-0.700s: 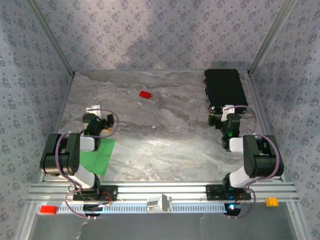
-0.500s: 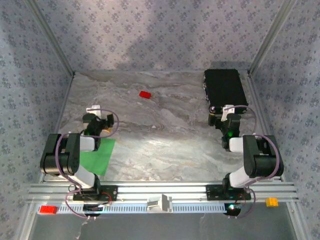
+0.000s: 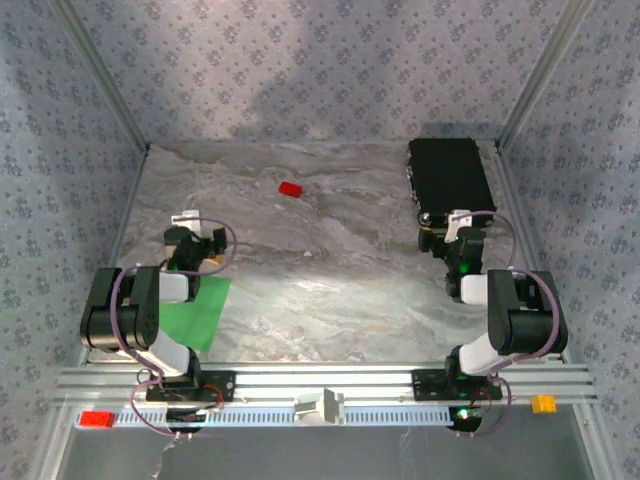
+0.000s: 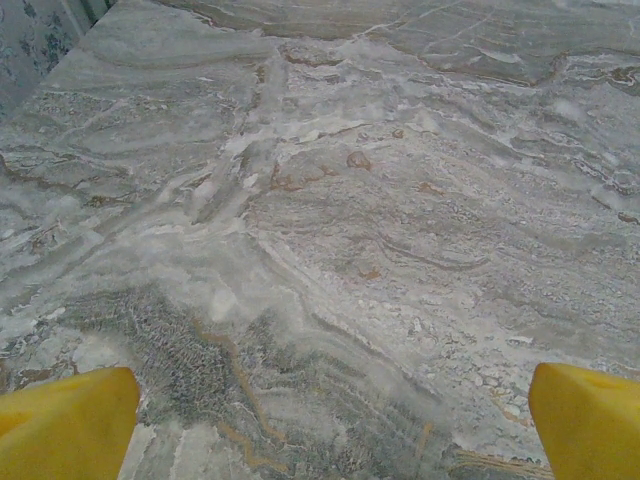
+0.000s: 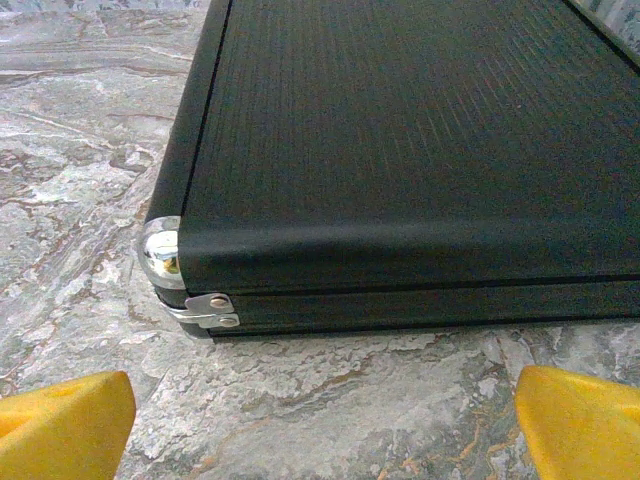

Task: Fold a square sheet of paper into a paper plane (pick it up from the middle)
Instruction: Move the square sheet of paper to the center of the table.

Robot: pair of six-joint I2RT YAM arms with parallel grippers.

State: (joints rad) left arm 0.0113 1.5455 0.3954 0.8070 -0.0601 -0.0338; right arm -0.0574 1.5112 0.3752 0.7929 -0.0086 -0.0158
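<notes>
On the counter [image 3: 330, 290], near left, the square sheet of paper [image 3: 203, 315] lies flat, partly under the left arm [image 3: 130, 310]. The left fingers [image 4: 62, 422], wide and empty, point away just beyond it; the right fingers [image 5: 578, 420], equally wide, face the black case [image 5: 400, 150].

- A grey marble-patterned table [image 4: 330, 200] spreads across the frame, seen from low and close, with white streaks and thin rust-brown veins.
- The left gripper [image 4: 330, 425] sits at 6 o'clock, its jaws spread wide apart.
- Its two yellow fingertips [image 4: 60, 425] poke in at 7 o'clock and 5 o'clock, with bare tabletop between them.
- At 11 o'clock, a small strip of blue-grey patterned wall [image 4: 35, 35] meets the table's far edge.
- A darker, mossy-grey patch of veining lies toward 7 o'clock, just above the left-hand fingertip.
</notes>
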